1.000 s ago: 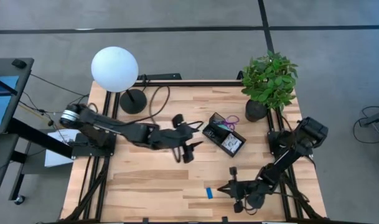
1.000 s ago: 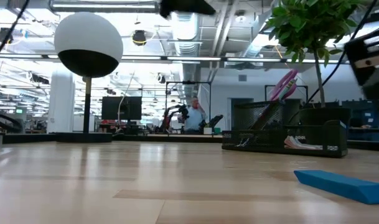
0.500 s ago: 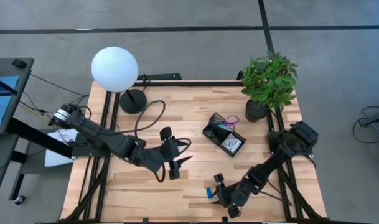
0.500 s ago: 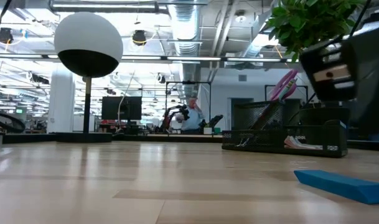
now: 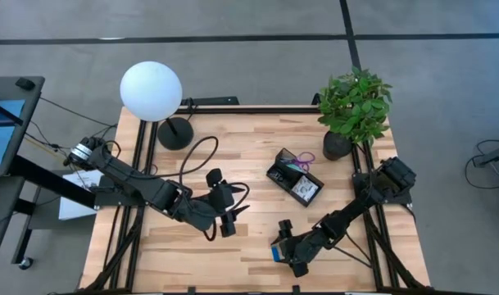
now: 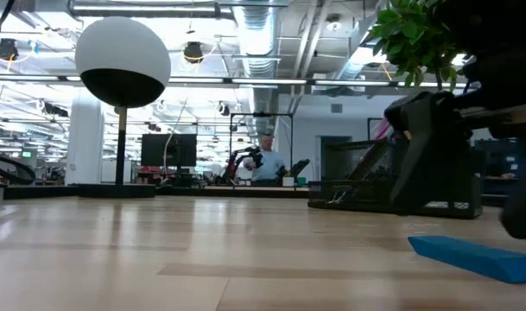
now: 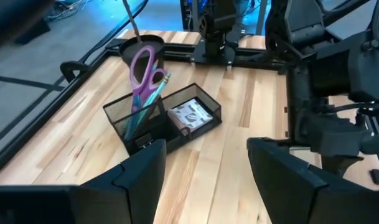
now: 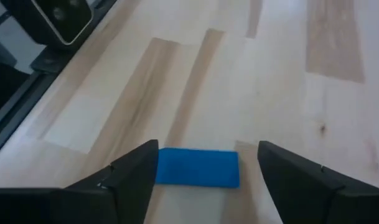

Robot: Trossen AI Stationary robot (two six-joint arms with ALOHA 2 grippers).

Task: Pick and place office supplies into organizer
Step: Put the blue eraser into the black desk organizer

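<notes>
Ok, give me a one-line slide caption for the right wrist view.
Right gripper open, its fingers straddling the blue block lying flat on the wooden table.

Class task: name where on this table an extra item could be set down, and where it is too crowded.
Free: bare wood between the lamp base and the organizer; also the table strip behind the organizer. Crowded: the front, where the open right gripper straddles the blue block and the left gripper hovers.

We see two dark, jointed arms with black cable loops, each ending in angular matte-black fingers [image 7: 139,180].
</notes>
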